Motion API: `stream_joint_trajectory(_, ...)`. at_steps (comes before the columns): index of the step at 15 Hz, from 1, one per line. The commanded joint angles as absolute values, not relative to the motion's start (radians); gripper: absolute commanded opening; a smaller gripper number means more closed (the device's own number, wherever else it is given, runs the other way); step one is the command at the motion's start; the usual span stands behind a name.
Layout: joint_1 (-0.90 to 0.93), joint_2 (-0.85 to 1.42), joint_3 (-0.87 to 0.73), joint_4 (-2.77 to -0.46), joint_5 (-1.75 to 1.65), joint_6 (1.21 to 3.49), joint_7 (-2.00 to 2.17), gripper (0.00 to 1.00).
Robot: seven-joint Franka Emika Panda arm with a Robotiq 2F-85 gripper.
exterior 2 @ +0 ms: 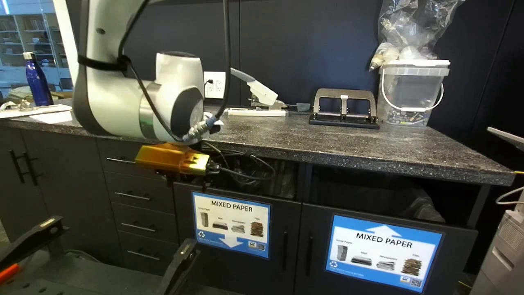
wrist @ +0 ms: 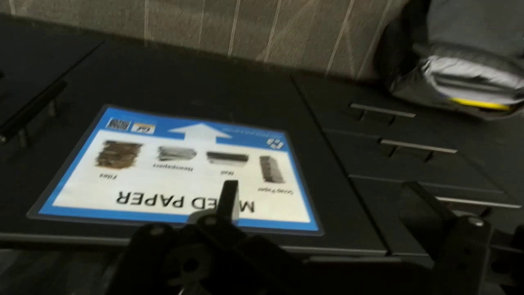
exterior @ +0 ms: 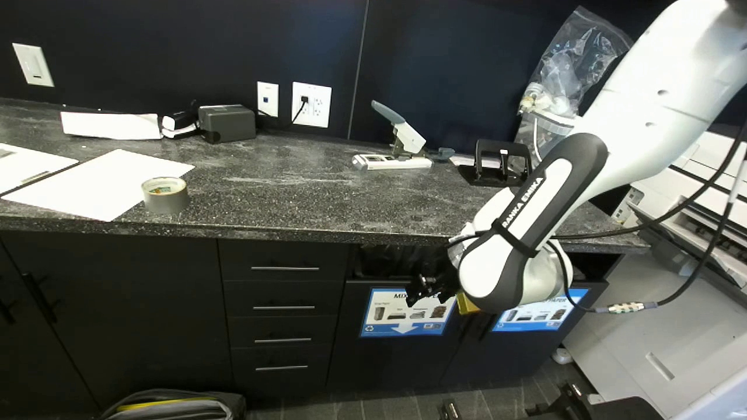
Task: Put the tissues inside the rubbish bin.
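Wrist view: the gripper (wrist: 321,184) stands with its two fingers (wrist: 228,200) spread wide, holding nothing, and the black cabinet front (wrist: 348,229) shows between them. One finger covers part of the blue-and-white sign (wrist: 176,172). In an exterior view, the rubbish bin (exterior 2: 282,180) is the dark slot above that sign, under the edge of the counter (exterior 2: 368,149), and the gripper hangs near it. The slot is too dim to say whether any tissues lie inside.

The worktop (exterior: 280,192) looks like stone, the bucket (exterior 2: 411,91) smooth plastic
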State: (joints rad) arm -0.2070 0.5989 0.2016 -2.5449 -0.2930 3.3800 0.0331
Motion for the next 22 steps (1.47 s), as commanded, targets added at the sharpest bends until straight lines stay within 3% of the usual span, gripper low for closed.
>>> stream_joint_trajectory(1, -0.415, 0.389, 0.465, -2.675, -0.324, 3.097, 0.116, 1.00)
stream_joint_trajectory(8, -0.741, 0.248, 1.016, -2.601, 0.163, 2.625, -0.095, 1.00)
stream_joint_trajectory(13, -0.936, 0.052, 1.264, -2.483, 0.387, 2.333, -0.248, 1.00)
stream_joint_trajectory(17, -0.970, -0.174, 1.271, -2.355, 0.436, 2.060, -0.339, 1.00)
stream_joint_trajectory(22, -0.842, -0.434, 1.062, -2.245, 0.411, 1.803, -0.346, 1.00)
